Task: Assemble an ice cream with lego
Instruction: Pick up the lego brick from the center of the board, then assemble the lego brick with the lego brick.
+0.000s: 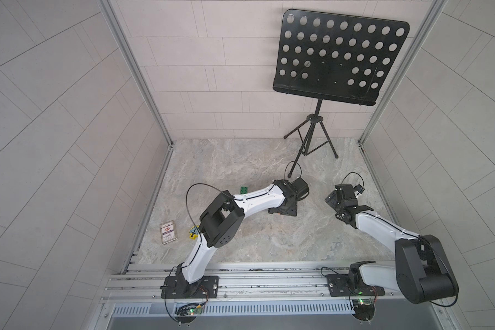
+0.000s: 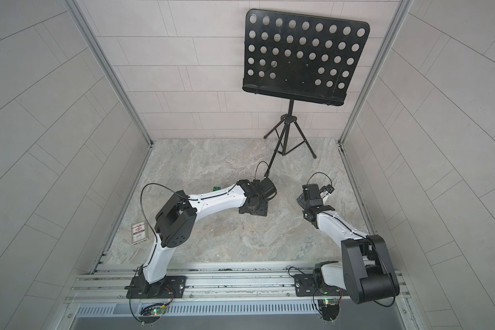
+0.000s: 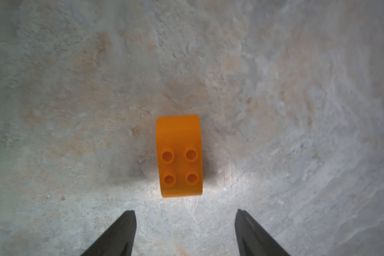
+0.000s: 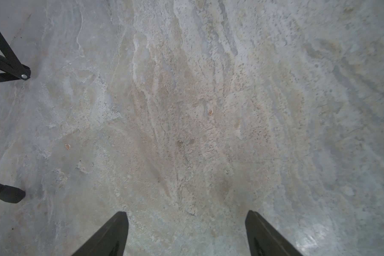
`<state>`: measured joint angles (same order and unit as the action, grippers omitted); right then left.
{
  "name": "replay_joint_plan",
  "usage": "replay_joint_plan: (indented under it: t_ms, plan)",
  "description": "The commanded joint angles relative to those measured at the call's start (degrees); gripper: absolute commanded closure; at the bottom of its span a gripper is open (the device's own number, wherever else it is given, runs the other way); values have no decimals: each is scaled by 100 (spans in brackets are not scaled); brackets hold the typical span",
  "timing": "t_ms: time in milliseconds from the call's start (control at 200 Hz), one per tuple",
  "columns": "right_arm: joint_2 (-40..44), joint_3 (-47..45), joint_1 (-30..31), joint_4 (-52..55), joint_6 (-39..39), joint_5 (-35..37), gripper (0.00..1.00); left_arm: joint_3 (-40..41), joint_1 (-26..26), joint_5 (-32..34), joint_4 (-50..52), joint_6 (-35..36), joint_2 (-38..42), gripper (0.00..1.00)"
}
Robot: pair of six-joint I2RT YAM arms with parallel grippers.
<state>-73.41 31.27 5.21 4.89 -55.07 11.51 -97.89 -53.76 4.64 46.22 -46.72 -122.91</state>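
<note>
Left claw [image 3: 185,211] parted, right claw [image 4: 186,212] parted

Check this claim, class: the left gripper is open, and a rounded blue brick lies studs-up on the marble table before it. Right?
Wrong colour: the left wrist view shows the brick is orange, not blue. The rest stands: left gripper open, brick studs-up on the marble table.

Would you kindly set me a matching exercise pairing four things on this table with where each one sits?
1. orange brick
2. dark green brick
3. card box
4. music stand

A. near the table's front left corner
B. ahead of the left gripper, jaws apart
C. at the table's far side
D. just beyond the left arm's forearm

Pairs: 1-B, 2-D, 3-A, 4-C.
</note>
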Motion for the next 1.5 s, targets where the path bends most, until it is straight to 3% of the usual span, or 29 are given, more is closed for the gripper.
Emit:
replay_joint_plan:
  t_ms: [0,525,811,971,1156,1276,1496]
  plan:
    - [-76,95,-28,66,31,20,12,-247,67,217,79,-102,-129,26]
    - [-427,279,-36,111,100,-130,12,-611,198,85,218,-66,-664,55]
    - [-533,332,-35,-39,244,-421,19,-736,242,100,387,152,-490,88]
    - [-741,406,51,-551,507,-1233,29,-980,396,-61,855,934,171,92]
    - [-1214,812,735,-1418,1015,-2358,31,-907,1240,-835,1869,1859,1211,92]
    - [-1809,1193,1273,-2037,1237,-3515,32,-646,1732,-764,2469,2232,1735,94]
    - [-3034,2057,2051,-2404,1360,-5011,37,201,2213,-419,2286,2179,2165,94]
